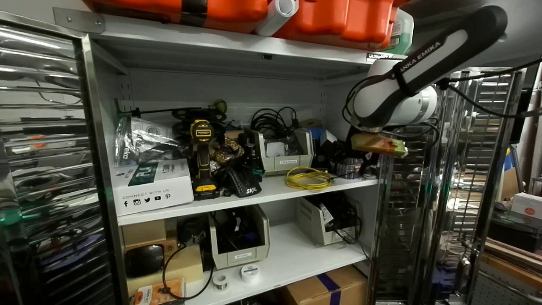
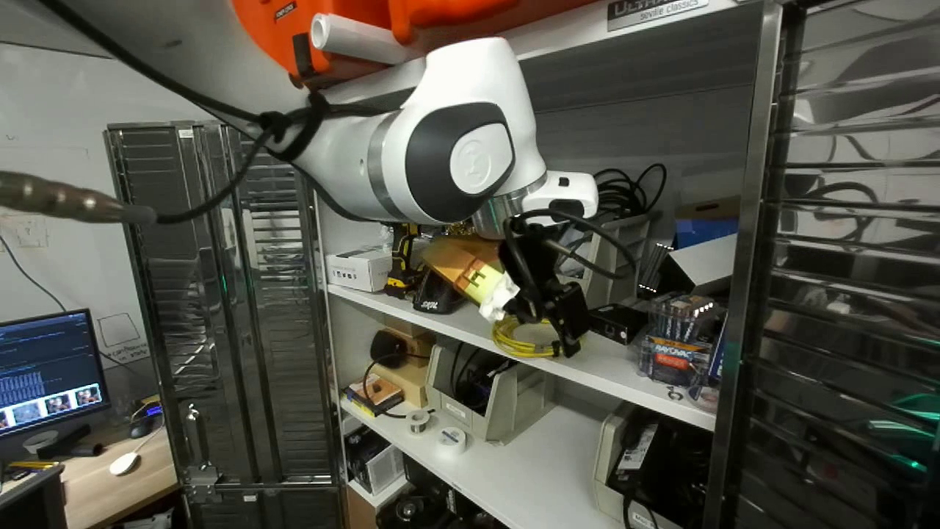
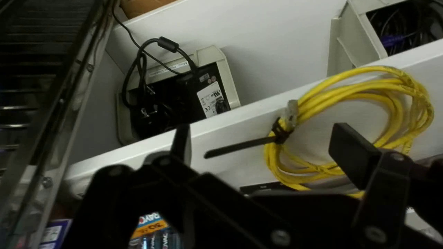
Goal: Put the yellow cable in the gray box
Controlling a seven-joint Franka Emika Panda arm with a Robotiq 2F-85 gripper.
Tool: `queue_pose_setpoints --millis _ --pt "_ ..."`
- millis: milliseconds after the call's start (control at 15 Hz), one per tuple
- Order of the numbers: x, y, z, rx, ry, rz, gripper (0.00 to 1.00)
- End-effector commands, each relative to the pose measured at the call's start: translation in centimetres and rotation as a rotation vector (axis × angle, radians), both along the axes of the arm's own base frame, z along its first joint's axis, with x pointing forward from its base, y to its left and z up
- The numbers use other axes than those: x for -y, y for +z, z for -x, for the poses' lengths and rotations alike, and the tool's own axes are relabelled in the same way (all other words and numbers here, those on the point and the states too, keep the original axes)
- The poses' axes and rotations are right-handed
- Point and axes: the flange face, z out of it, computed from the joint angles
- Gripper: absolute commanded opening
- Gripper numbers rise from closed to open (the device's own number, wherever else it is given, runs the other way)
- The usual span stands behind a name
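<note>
The yellow cable is a loose coil on the upper shelf, near its front edge. It shows in both exterior views (image 1: 307, 186) (image 2: 518, 344) and in the wrist view (image 3: 360, 88), where a black tie binds it. Three light-gray boxes show: one behind the cable on the upper shelf (image 1: 275, 167), and two on the lower shelf (image 1: 228, 259) (image 1: 313, 222). I cannot tell which is the task's gray box. My gripper (image 3: 266, 145) is open and empty. Its right finger overlaps the coil in the wrist view; its left finger is apart from it. Contact cannot be told.
The upper shelf also holds a yellow-and-black drill (image 1: 203, 161), a white carton (image 1: 152, 186), black coiled cables (image 1: 271, 123) and a battery pack (image 2: 672, 345). Metal cabinet doors (image 1: 402, 212) flank the shelves. Wire spools (image 1: 250, 273) stand on the lower shelf. Orange cases (image 1: 334, 21) lie on top.
</note>
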Motion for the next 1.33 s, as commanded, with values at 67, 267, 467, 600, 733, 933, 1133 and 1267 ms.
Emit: queue_pose_setpoints --millis 67,267,467,600,733,933,1133,1267 --pt "-2.3 -0.4 -5.0 0.024 -0.018 0.017 1.00" --pt "-2.9 -1.8 -6.4 0.001 -0.022 0.032 1.00" --pt "-3.0 -3.0 -7.2 -0.028 -0.021 0.052 1.00" --pt "-3.1 -3.6 -7.5 -0.044 -0.021 0.068 0.73" --pt "-3.1 -3.9 -7.7 -0.053 -0.023 0.090 0.56" --pt "-3.3 -3.5 -7.3 -0.070 -0.021 0.112 0.34" --pt "-3.7 -3.1 -6.7 -0.087 -0.020 0.133 0.13" --pt "-4.0 -2.9 -6.1 -0.110 -0.019 0.135 0.10"
